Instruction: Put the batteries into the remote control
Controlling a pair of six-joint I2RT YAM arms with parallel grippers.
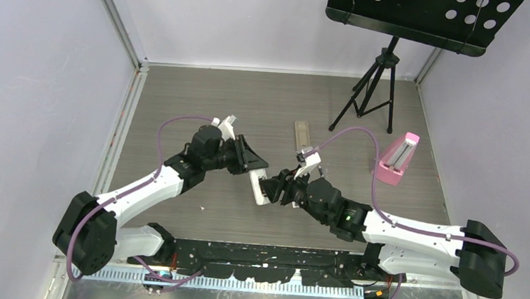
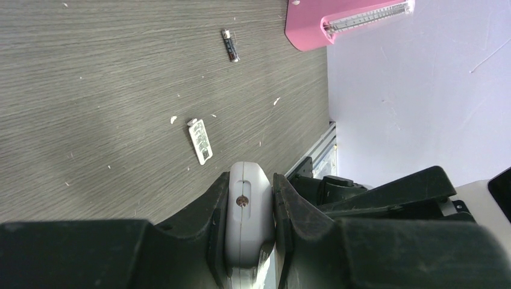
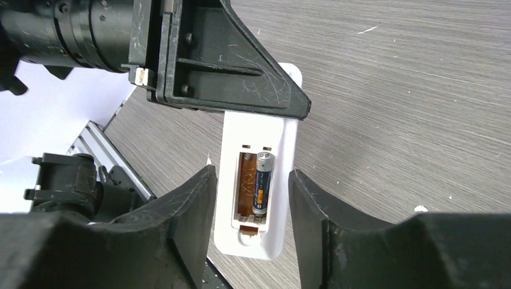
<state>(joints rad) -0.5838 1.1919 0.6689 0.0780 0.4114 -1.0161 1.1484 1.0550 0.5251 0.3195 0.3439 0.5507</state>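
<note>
Above the table (image 1: pixel 201 102), the left gripper (image 2: pixel 250 198) clamps the far end of the remote control (image 3: pixel 253 129). Its long axis runs near to far, recess toward the right arm. The right gripper (image 3: pixel 250 180) straddles the near end, fingers spread. One battery (image 3: pixel 261 183) lies lengthwise inside; a loose battery (image 2: pixel 229 45) lies well apart.

two batteries (image 3: pixel 263 183) were counted: one sat in the recess of the single remote control (image 3: pixel 253 129), and the other battery (image 2: pixel 229 46) lay loose on the tabletop (image 2: pixel 90 90). there was one pink wedge-shaped object (image 1: pixel 397 158), one small white labelled piece (image 2: pixel 200 141), one tan bar (image 1: pixel 302 134) and one black stand (image 1: pixel 378 80). there were two tools, the left tool (image 2: pixel 252 180) and the right tool (image 3: pixel 252 174).
</note>
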